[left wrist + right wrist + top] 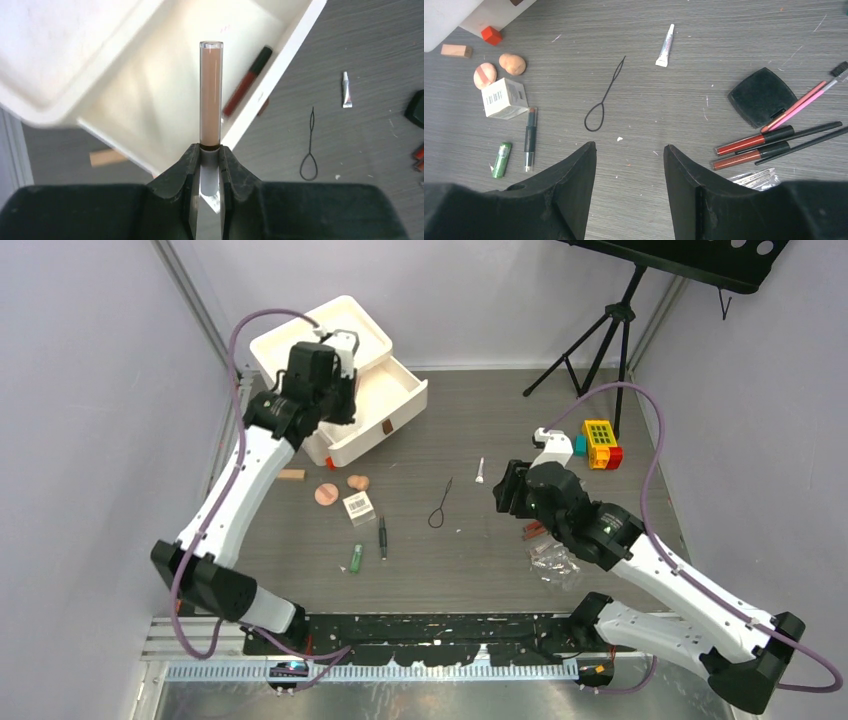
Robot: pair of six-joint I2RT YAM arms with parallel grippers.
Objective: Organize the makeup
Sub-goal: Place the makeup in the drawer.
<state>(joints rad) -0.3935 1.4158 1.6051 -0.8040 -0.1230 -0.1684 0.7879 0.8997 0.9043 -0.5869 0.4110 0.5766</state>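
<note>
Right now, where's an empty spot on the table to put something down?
The biggest bare patch lies between the black wire loop and the black compact, on the near side of the white tube, just ahead of the open right gripper. It's crowded beside the compact, with lip glosses and pencils, and around the barcoded box with its sponges.

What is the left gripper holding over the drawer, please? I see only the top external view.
Observer: The left gripper is shut on a clear tube of tan liquid.
Operator: Is anything in the drawer already?
Observer: Yes, one red lip gloss with a black cap lies in the white drawer.
Operator: What does the right arm hide?
Observer: A black compact, with two red lip glosses beside it.
</note>
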